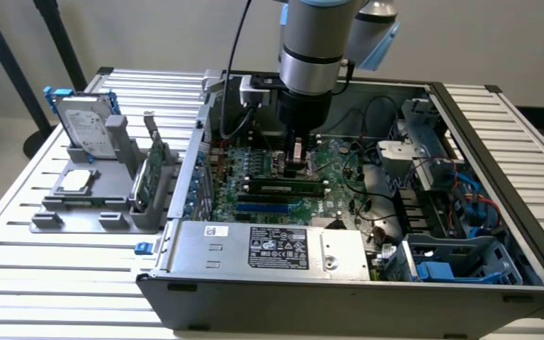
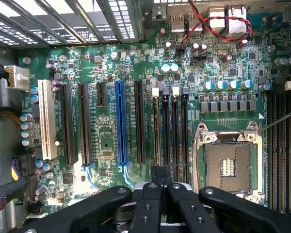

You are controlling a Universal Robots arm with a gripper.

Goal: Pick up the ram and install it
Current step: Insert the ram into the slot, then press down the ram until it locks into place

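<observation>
Inside the computer case [image 1: 499, 212], the closed gripper [image 1: 297, 164] presses one ram [image 1: 282, 188] into its slot.

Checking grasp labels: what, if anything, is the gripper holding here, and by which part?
Nothing that I can see: the gripper is shut above the motherboard, and the ram lies on the board close by.
</observation>
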